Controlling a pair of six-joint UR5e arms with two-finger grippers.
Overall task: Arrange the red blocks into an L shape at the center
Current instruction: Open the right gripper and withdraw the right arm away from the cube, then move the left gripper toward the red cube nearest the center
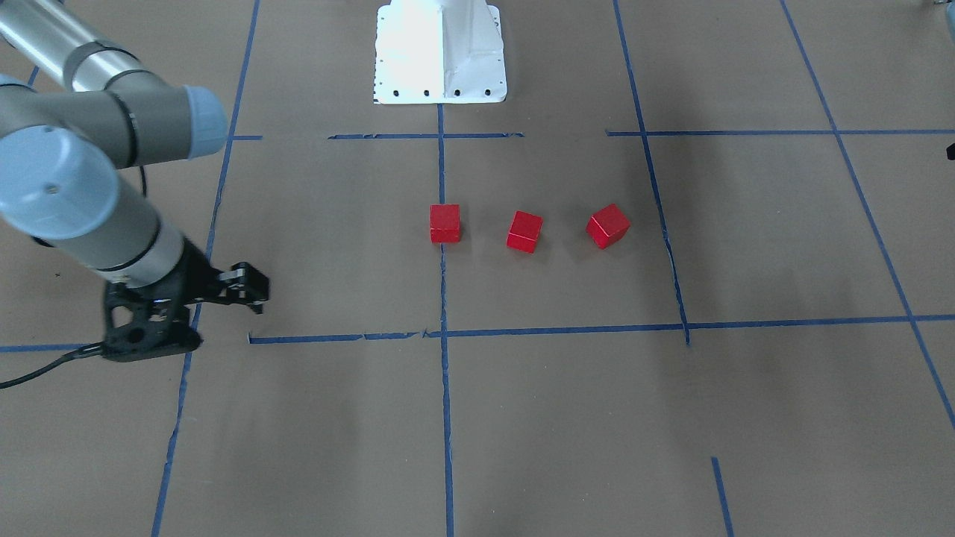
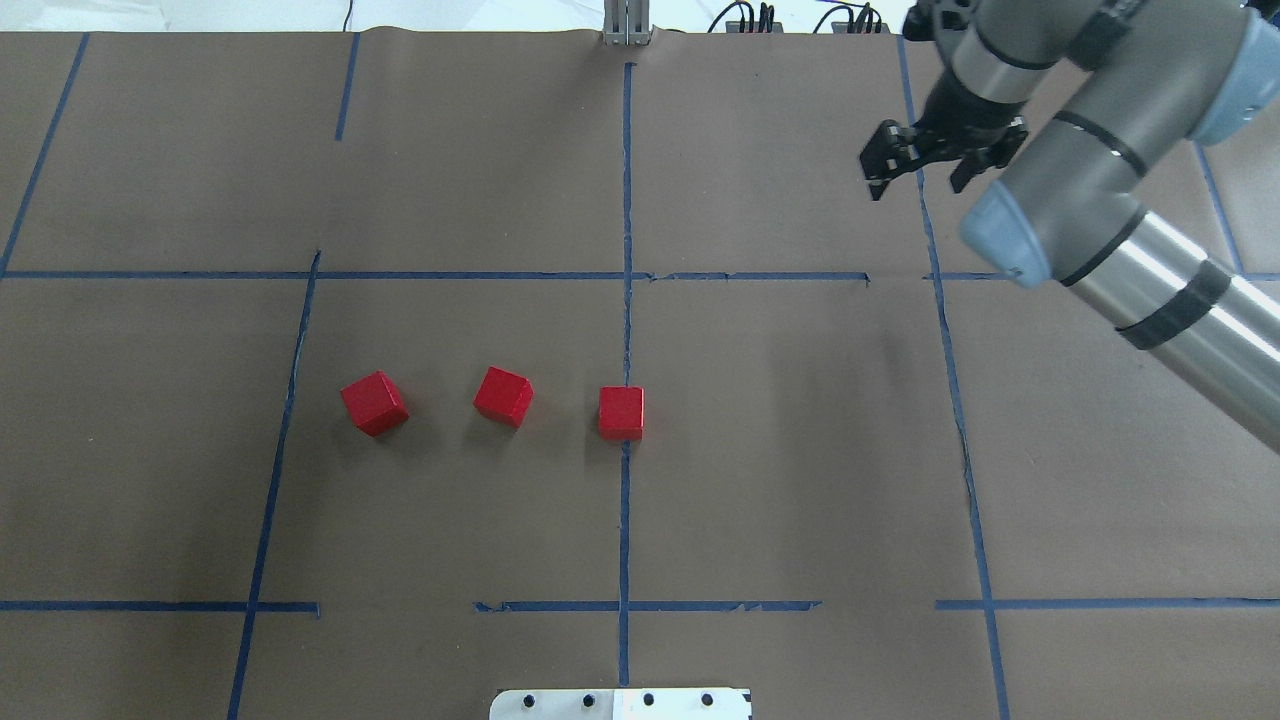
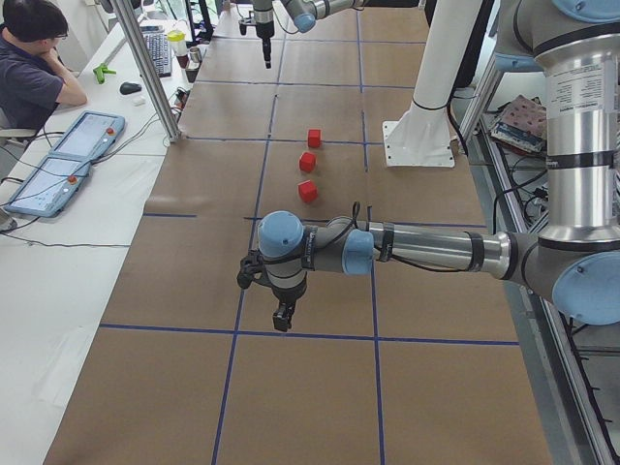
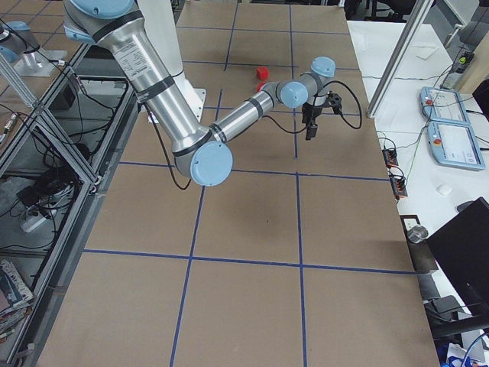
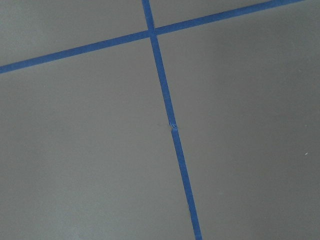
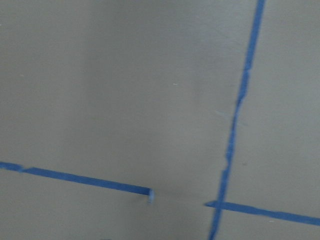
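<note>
**Red cubes in a loose row, no claw on them yet**

Brown paper covers the worktop [image 2: 800,470]. It is flat and matte, and ruled into a grid with blue tape [image 2: 627,170] that is frayed and broken in places.

Farthest toward the left edge, the left claw [image 3: 282,315] hangs over bare paper, well apart from the cubes. It shows only from the side, so I cannot tell whether it is released or clenched.

The three red blocks [image 1: 524,231] stand apart from one another in a row, about midway between the robot-side edge and the far edge.
- **Left block** [image 2: 374,403]: turned corner-on to the grid.
- **Middle block** [image 2: 503,396]: turned less.
- **Right block** [image 2: 621,413]: sits square on the tape line that runs through the center [image 2: 626,330].

Toward the far right corner the right claw [image 2: 916,185] hangs released, its fingers spread around nothing.

The blocks look like small, sharp-edged cubes with plain dull faces. Whether they are wood or plastic cannot be told. I judge them light and rigid, unlikely to crush or deform. Their matte faces should give the pads fair friction.

The best hold is probably across two opposite flat sides, coming down from above with the fingers parallel to those faces. The two turned cubes would need the wrist rotated to match, or a corner pinch may spin them. Being so light, they could skid on the smooth paper if nudged.
</note>
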